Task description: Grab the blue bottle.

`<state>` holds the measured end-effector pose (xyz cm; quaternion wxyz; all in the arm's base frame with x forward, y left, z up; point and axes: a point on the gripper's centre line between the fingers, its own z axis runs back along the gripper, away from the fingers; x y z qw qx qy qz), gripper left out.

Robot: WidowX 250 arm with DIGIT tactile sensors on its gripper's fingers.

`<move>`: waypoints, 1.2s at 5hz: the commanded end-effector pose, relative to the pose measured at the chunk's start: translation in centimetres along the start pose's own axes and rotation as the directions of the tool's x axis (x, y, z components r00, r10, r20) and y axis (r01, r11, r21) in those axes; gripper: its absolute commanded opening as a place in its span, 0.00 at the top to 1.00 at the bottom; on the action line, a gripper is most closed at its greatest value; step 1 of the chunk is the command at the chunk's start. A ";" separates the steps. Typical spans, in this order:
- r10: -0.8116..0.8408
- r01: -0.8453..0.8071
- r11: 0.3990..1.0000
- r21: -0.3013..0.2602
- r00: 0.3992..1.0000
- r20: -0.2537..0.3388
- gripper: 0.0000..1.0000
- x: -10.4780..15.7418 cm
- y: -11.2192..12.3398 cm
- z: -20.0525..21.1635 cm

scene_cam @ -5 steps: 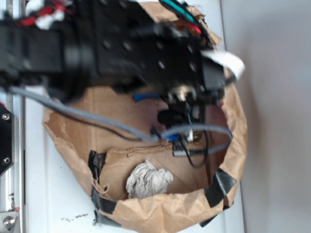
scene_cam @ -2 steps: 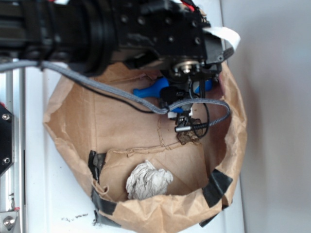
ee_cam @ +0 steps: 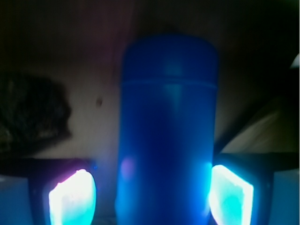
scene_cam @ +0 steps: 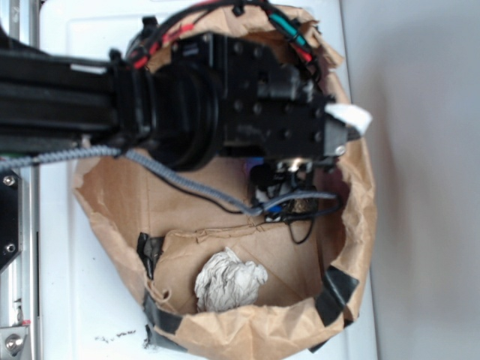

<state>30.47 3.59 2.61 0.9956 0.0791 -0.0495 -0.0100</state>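
One blue bottle stands between the spread tool's two fingers (one dark lump left).

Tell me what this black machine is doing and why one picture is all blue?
The black machine is a robot arm, seen from above. It reaches into a brown paper bag. A white paper ball lies in the bag too.

The other picture comes from a small camera on the arm's wrist, right behind its claw. That is why the blue bottle looks so big: it is very close. The two glowing pads at the bottom are the claw's fingers, one on each side of the bottle. The left pad is not touching it, so the claw is open. The dark lump on the left sits beside the bottle.
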 end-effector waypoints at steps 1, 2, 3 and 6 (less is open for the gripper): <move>-0.017 0.016 1.000 0.004 0.999 0.047 1.00 0.4 -0.9 0.4; 0.004 -0.003 1.000 -0.010 0.997 0.082 1.00 0.3 -0.6 1.5; 0.024 -0.013 0.997 -0.070 0.987 0.159 1.00 0.1 0.9 6.4; -0.014 0.026 0.997 -0.074 0.986 0.167 1.00 -2.1 1.5 11.8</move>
